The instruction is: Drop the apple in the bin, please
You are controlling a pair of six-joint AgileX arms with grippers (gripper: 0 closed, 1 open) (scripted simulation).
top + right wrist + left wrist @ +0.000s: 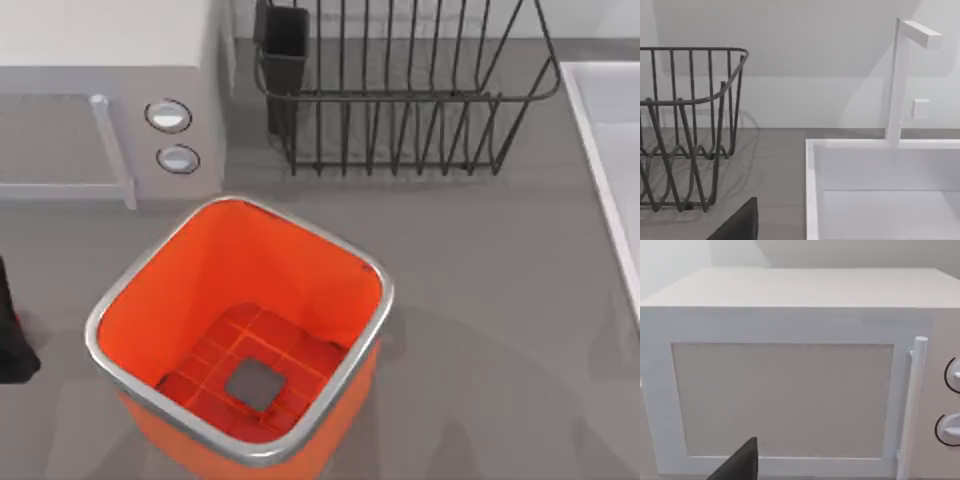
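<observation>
The left claw (740, 465) faces the microwave (790, 390) at the table's left; open or holding, I cannot tell. The right claw (740, 224) idles by the sink (880, 190). The bin (130, 300) stands centre-left. I can't place the apple: find it first, then release it well inside the rim.

Our left arm (12, 330): black, blunt mass. Both wrist views: dark charcoal finger (740, 465), matte, wedge-shaped.
</observation>
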